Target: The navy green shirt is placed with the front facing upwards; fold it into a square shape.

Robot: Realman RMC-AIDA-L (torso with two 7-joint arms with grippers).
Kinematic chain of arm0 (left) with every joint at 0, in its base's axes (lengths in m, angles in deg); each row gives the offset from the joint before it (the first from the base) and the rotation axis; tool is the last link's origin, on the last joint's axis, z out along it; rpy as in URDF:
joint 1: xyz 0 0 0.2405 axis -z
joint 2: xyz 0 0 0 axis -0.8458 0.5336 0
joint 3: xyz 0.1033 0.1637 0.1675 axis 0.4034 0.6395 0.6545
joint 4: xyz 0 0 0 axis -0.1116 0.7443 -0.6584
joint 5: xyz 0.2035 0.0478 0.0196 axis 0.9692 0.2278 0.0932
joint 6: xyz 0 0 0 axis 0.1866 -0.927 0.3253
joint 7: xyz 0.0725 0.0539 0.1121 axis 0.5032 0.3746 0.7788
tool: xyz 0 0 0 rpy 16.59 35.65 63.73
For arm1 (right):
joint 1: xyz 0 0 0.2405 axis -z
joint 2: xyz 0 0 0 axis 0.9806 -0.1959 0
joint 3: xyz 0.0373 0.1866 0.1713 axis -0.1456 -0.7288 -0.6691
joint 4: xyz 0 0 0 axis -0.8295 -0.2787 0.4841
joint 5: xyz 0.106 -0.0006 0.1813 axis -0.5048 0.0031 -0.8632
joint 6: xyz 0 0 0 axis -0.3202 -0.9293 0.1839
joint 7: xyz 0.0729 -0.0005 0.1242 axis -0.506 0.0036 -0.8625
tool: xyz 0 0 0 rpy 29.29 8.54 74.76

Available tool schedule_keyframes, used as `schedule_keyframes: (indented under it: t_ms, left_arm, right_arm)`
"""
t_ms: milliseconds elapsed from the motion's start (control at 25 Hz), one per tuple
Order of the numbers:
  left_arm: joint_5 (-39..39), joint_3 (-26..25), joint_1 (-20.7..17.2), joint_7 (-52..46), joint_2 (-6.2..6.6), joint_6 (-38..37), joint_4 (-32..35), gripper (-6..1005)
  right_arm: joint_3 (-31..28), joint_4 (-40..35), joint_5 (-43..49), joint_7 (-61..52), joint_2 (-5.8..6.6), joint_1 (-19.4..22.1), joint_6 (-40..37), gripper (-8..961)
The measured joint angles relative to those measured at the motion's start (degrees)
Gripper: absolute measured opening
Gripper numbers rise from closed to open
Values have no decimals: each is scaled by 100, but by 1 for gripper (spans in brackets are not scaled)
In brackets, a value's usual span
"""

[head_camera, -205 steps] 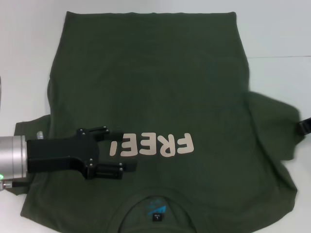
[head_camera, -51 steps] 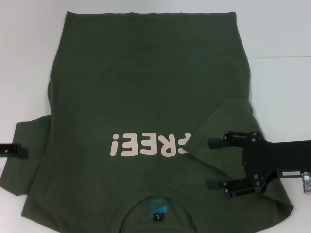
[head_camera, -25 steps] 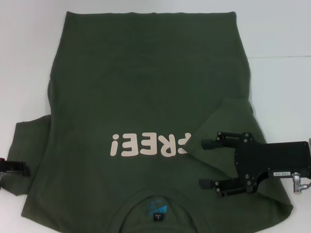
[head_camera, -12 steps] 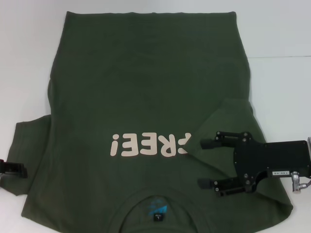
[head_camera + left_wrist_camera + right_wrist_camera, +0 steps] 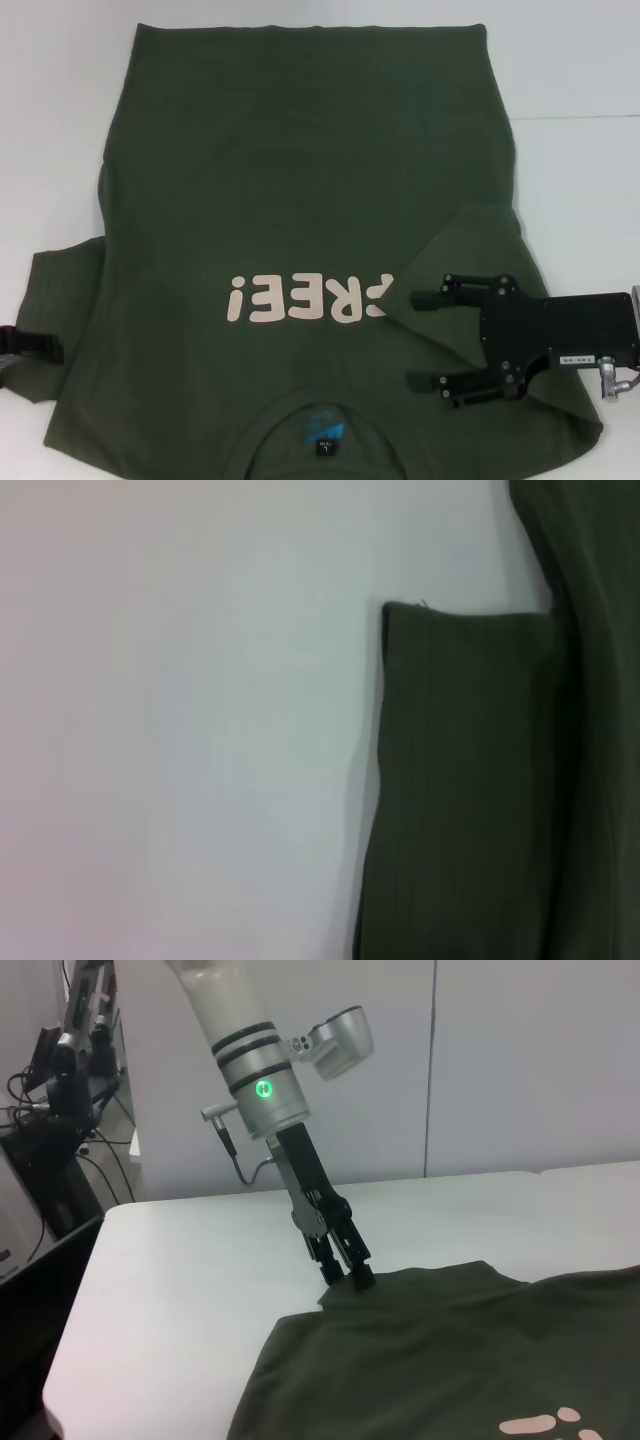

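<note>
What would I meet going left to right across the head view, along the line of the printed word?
Left pincer at the sleeve edge → left sleeve → pale lettering → folded-over right sleeve → right pincer, open above the shirt.

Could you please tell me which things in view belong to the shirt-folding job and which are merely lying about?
Job: navy green shirt; right gripper, open over the folded-in sleeve; left gripper at the other sleeve.
Lying about: white table; cables and equipment behind.
</note>
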Motion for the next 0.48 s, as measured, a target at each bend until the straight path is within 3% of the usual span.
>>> schedule_keyframes:
  t_ms: [480]
  left_arm:
    - [-40, 0, 145, 34, 2, 23, -105, 856]
  right_arm:
    - [0, 38, 5, -11, 0, -7, 8, 900]
